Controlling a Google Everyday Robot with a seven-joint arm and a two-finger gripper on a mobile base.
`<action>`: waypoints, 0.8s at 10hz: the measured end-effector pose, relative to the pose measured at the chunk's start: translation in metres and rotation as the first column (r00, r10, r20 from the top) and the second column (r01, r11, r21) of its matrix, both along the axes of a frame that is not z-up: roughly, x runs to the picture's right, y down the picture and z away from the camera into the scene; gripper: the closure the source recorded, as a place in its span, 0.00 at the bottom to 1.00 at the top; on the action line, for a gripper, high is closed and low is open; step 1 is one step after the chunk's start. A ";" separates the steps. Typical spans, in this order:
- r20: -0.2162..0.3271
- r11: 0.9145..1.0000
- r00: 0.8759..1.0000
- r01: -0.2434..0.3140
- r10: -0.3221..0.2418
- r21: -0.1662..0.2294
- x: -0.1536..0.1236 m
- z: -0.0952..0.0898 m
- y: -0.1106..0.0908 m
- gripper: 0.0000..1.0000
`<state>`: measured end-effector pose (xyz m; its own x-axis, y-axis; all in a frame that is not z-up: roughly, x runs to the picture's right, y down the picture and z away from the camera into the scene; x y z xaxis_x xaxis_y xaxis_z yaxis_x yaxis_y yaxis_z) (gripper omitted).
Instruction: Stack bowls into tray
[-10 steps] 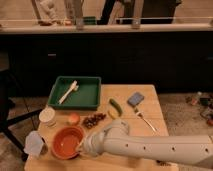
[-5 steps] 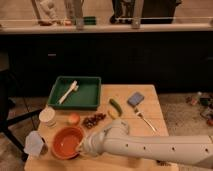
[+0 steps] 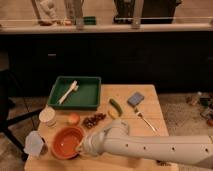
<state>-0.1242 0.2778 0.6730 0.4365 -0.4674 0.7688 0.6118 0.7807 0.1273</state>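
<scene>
The orange bowl (image 3: 65, 142) sits upright near the front left of the wooden table (image 3: 150, 112). The dark green tray (image 3: 89, 96) lies at the back left of the table with a white utensil (image 3: 68, 92) in it. My gripper (image 3: 82, 146) is at the end of the white arm, down at the orange bowl's right rim. The arm covers the table just right of the bowl. No dark purple bowl is in view.
A small white lidded cup (image 3: 47, 116) and a clear plastic cup (image 3: 35, 144) stand at the left edge. A peach (image 3: 73, 118), grapes (image 3: 93, 119), a green vegetable (image 3: 115, 105), a blue sponge (image 3: 135, 98) and a fork (image 3: 145, 120) lie mid-table.
</scene>
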 end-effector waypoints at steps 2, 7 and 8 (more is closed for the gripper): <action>0.000 1.000 1.000 0.000 0.000 0.000 0.000 0.000 0.000 0.20; 0.000 1.000 1.000 -0.001 0.001 -0.001 0.000 0.000 0.000 0.20; 0.000 1.000 1.000 -0.001 0.001 -0.001 0.000 0.000 0.000 0.20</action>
